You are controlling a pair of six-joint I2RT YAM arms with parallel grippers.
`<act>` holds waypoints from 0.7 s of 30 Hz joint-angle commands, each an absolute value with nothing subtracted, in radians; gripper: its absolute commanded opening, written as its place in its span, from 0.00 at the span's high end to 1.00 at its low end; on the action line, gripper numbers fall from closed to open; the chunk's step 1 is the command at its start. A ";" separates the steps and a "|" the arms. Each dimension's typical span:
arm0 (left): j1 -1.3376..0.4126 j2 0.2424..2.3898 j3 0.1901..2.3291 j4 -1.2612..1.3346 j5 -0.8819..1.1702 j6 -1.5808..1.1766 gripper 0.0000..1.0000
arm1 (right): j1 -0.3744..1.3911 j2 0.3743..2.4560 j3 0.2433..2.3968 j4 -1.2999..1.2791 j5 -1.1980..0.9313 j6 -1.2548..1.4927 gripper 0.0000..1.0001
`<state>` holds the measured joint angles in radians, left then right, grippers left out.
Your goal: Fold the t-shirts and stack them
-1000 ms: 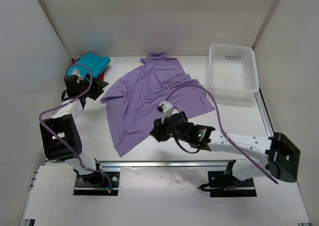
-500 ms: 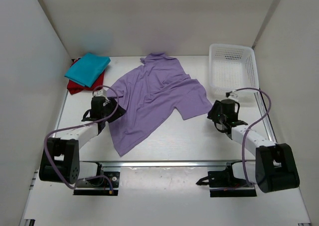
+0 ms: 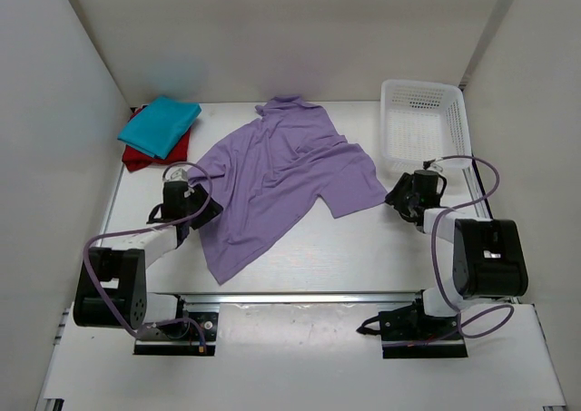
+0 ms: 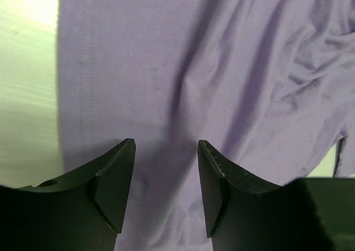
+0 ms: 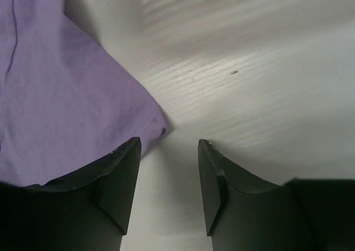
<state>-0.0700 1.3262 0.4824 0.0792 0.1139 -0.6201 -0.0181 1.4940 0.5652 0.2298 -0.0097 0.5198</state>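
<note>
The lavender t-shirt [image 3: 272, 180] lies spread out in the middle of the table, rumpled. At the back left a folded teal t-shirt [image 3: 160, 124] rests on a red t-shirt [image 3: 136, 160]. My left gripper [image 3: 201, 213] hovers low over the lavender shirt's left edge. In the left wrist view this gripper [image 4: 166, 151] is open, with lavender cloth [image 4: 222, 68] beneath it and nothing pinched. My right gripper [image 3: 398, 199] is just right of the shirt's right sleeve. It [image 5: 169, 148] stands open over bare table, beside the sleeve's corner [image 5: 158, 126].
A white mesh basket [image 3: 458, 130] stands at the back right, close behind the right gripper. White walls close in the table on the left, back and right. A metal rail [image 3: 300, 296] runs along the near edge.
The left arm came down from the teal and red stack to the lavender shirt's left edge. The right arm swung from the shirt's front to its right sleeve corner, and its jaws widened.
</note>
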 commanded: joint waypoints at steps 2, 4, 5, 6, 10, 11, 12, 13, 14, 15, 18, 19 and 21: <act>-0.054 1.316 0.446 0.115 0.115 -0.630 0.40 | -0.002 1.532 0.624 0.253 -0.034 0.531 0.56; -0.040 1.327 0.451 0.115 0.118 -0.632 0.41 | -0.006 1.561 0.643 0.241 -0.037 0.529 0.60; -0.046 1.336 0.453 0.110 0.118 -0.630 0.42 | -0.006 1.563 0.638 0.250 -0.037 0.537 0.63; -0.048 1.350 0.462 0.100 0.120 -0.626 0.42 | -0.008 1.566 0.638 0.261 -0.040 0.537 0.63; -0.043 1.351 0.460 0.084 0.114 -0.632 0.45 | -0.008 1.569 0.629 0.278 -0.046 0.548 0.72; -0.044 1.356 0.462 0.087 0.101 -0.627 0.45 | -0.006 1.577 0.632 0.276 -0.048 0.542 0.73; -0.046 1.358 0.465 0.077 0.094 -0.623 0.46 | -0.003 1.575 0.634 0.275 -0.052 0.549 0.77; -0.046 1.361 0.466 0.075 0.098 -0.620 0.47 | -0.002 1.581 0.637 0.275 -0.055 0.542 0.81; -0.041 1.370 0.468 0.071 0.113 -0.624 0.46 | -0.006 1.582 0.634 0.275 -0.061 0.555 0.83; -0.037 1.374 0.468 0.066 0.109 -0.624 0.46 | -0.006 1.585 0.640 0.276 -0.061 0.548 0.88; -0.044 1.400 0.488 0.049 0.107 -0.621 0.45 | -0.006 1.577 0.624 0.281 -0.057 0.554 0.98; -0.048 1.422 0.509 0.038 0.109 -0.618 0.46 | -0.003 1.551 0.611 0.282 -0.049 0.560 1.00; -0.052 1.462 0.543 0.037 0.129 -0.620 0.48 | -0.006 1.479 0.575 0.307 -0.035 0.581 1.00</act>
<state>-0.0460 1.4021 0.5007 0.0834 0.1173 -0.6289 -0.0078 1.5665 0.6090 0.2508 -0.0593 0.5545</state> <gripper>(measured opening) 0.529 0.009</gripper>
